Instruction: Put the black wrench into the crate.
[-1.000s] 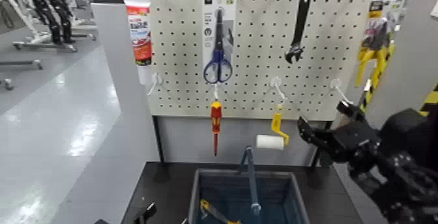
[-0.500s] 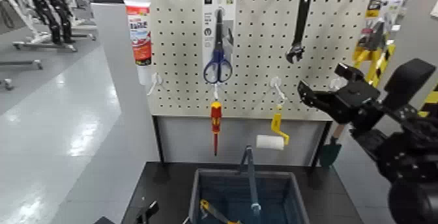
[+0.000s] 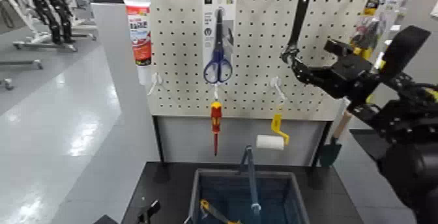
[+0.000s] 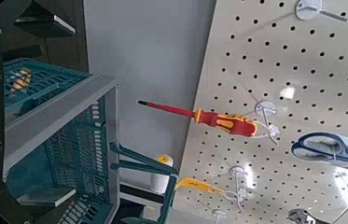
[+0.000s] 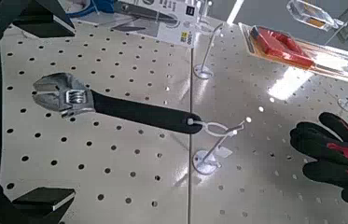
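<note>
You have the black wrench (image 5: 139,110) hanging from a pegboard hook (image 5: 206,161) by a loop at its handle end, outside the crate (image 3: 246,173). In your head view, the right gripper (image 3: 308,52) overlaps the wrench's lower end, so its jaw is hard to make out there. The bottom edge cuts off the near part of the crate and most of the left gripper (image 3: 129,215); you see only part of the yellow-handled tool (image 3: 212,210) inside the crate.

Your right wrist view shows the wrench plainly: a long, smooth black handle, a grey metallic head with an open hooked jaw, and a ridged adjusting wheel. Your right gripper's fingers are apart at the pegboard, with the wrench's head still ahead of them; your left gripper waits low beside the crate, its fingers apart too
</note>
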Robot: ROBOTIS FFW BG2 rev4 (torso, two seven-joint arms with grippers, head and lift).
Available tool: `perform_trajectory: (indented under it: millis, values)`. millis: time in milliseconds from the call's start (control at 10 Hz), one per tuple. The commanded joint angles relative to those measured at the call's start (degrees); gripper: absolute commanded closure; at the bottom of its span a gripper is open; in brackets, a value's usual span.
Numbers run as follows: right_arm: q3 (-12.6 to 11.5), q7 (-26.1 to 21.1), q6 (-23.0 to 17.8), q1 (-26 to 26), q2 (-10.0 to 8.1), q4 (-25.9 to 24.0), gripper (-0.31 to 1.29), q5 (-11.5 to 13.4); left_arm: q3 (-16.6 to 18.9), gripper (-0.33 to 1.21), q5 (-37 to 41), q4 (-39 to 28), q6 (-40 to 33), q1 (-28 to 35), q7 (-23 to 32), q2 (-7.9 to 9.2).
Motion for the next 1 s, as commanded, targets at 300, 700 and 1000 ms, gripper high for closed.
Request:
perform_trajectory:
  millis: [300,700,1000]
  values:
    - [1.6,4.0,-1.0,-6.4,0.25,6.4,0.14,-2.6,-0.3,0.10,0.0,0.2,0.0,-0.3,0.0,0.18]
    - [3.1,10.8,1.1,-10.8,-0.36,11.9,0.55,-4.8,-0.4,0.10,0.1,0.3,0.0,-0.4,0.0,0.36]
    - [3.1,10.4,1.7,-11.0,-0.63,10.6,1.11,-3.3,-0.4,0.10,0.1,0.2,-0.1,-0.4,0.0,0.36]
